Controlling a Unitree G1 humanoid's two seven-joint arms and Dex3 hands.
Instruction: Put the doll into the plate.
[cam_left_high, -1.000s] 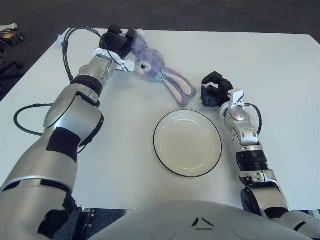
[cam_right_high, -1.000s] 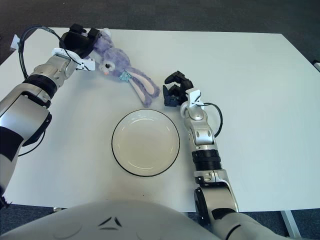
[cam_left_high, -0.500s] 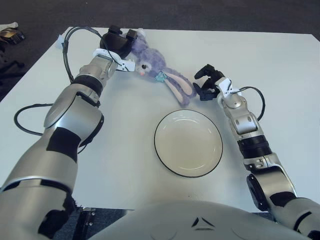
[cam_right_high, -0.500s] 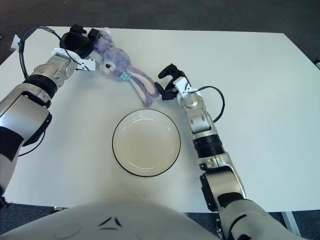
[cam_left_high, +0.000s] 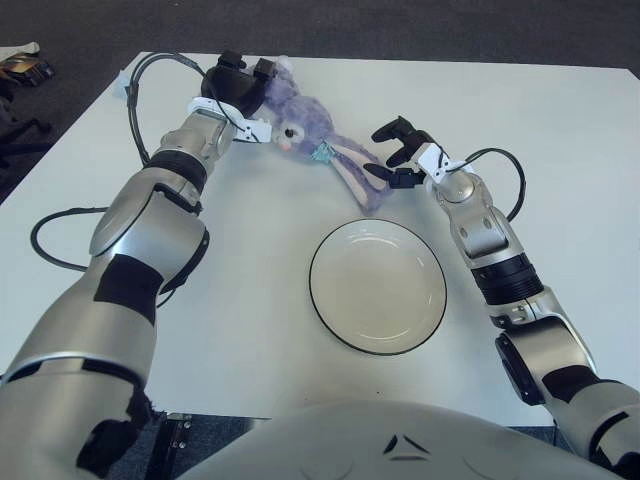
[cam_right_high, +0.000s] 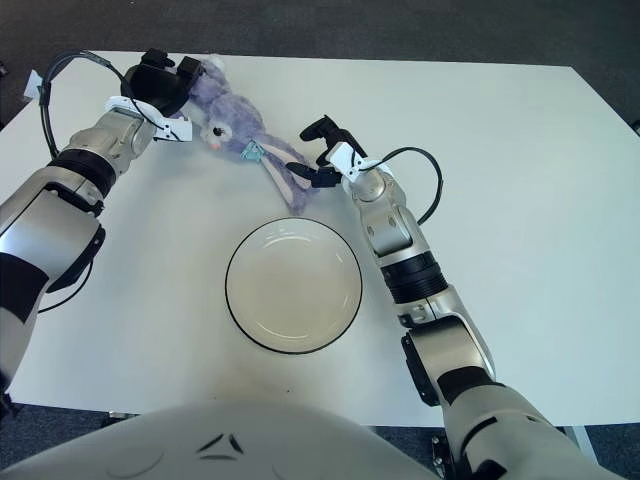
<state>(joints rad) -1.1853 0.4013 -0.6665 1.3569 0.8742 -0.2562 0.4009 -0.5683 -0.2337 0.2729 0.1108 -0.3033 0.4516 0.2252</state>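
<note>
A purple plush rabbit doll (cam_left_high: 305, 128) lies on the white table (cam_left_high: 560, 140), its long pink-lined ears (cam_left_high: 362, 178) stretching toward the plate. My left hand (cam_left_high: 236, 84) is curled on the doll's body at the far left. My right hand (cam_left_high: 397, 152) reaches in from the right with fingers spread, right at the tips of the ears, holding nothing. The white plate (cam_left_high: 377, 286) with a dark rim sits bare in front of the doll.
Black cables (cam_left_high: 140, 90) loop off my left forearm, and another (cam_left_high: 505, 180) off my right wrist. Dark carpet (cam_left_high: 420, 25) lies beyond the table's far edge.
My right hand has moved left and away from me, from beside the plate's upper right to the tips of the doll's ears. Left hand and doll have stayed put.
</note>
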